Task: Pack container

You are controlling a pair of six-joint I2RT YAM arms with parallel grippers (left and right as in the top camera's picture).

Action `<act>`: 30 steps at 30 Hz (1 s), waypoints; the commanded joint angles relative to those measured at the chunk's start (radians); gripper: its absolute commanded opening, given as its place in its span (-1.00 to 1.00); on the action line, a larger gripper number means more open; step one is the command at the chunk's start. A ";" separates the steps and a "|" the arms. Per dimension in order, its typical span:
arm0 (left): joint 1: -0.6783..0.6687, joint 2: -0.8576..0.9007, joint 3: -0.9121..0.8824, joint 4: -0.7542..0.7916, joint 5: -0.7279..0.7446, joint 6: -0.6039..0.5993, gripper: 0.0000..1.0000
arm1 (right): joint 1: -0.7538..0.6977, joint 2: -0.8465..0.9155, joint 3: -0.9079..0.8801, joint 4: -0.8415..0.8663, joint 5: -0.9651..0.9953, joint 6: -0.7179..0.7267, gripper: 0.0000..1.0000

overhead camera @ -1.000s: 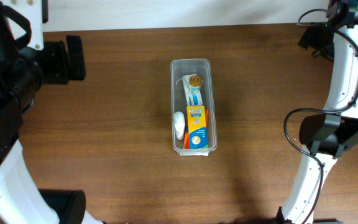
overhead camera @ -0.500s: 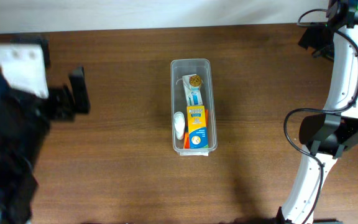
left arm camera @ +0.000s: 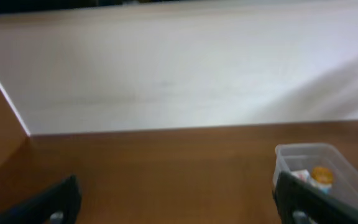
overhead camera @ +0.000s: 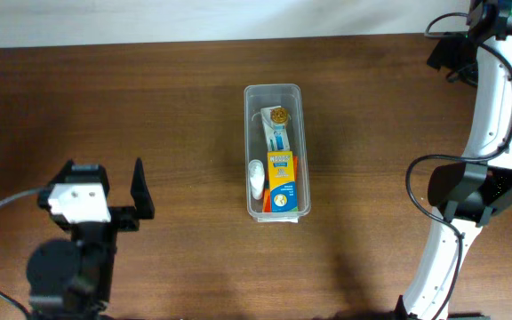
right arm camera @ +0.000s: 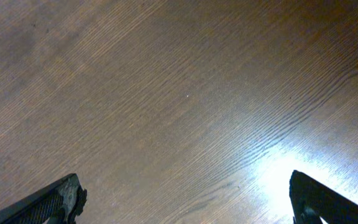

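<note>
We see both pincers spread wide and holding nothing, with the container at mid-bench.

Nearest us, toward the near-left corner of the bench (overhead camera: 176, 107), the left pincer (left arm camera: 176, 186) has its dark fingers (left arm camera: 55, 202) far apart with only bare wood between them. By the right edge, the right pincer (right arm camera: 184, 186) is splayed just as wide over plain wood grain. Further in, about midway between the left and right edges, the container (overhead camera: 272, 87) lies with its long side running from near edge to far edge, well apart from both pincers. Inside it, at the near end, a yellow box (overhead camera: 281, 178) lies with a small white item (overhead camera: 255, 178) just beside it. Past them, a white tube (overhead camera: 276, 133) points its gold cap (overhead camera: 278, 115) at the far end. Beyond the far edge, the left wrist view shows a pale surface (left arm camera: 166, 74).
</note>
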State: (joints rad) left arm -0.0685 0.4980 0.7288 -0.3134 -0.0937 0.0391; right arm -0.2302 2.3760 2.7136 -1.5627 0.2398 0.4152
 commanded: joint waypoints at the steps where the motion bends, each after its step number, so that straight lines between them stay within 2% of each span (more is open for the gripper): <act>1: 0.017 -0.080 -0.140 0.085 -0.007 0.014 0.99 | 0.000 0.008 0.018 0.000 0.011 0.005 0.97; 7: 0.026 -0.203 -0.409 0.358 -0.011 0.014 0.99 | 0.000 0.008 0.018 0.000 0.011 0.005 0.97; 13: 0.028 -0.294 -0.582 0.516 -0.027 0.014 0.99 | 0.001 0.008 0.018 0.000 0.011 0.005 0.97; 20: 0.029 -0.400 -0.671 0.528 -0.027 0.008 0.99 | 0.000 0.008 0.018 0.000 0.011 0.005 0.97; 24: 0.043 -0.447 -0.699 0.489 -0.026 -0.052 0.99 | 0.000 0.008 0.018 0.000 0.011 0.005 0.97; 30: 0.100 -0.493 -0.715 0.430 0.058 -0.058 0.99 | 0.001 0.008 0.018 0.000 0.011 0.005 0.97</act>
State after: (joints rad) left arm 0.0063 0.0189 0.0299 0.1303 -0.0860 -0.0006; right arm -0.2302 2.3760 2.7136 -1.5627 0.2390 0.4152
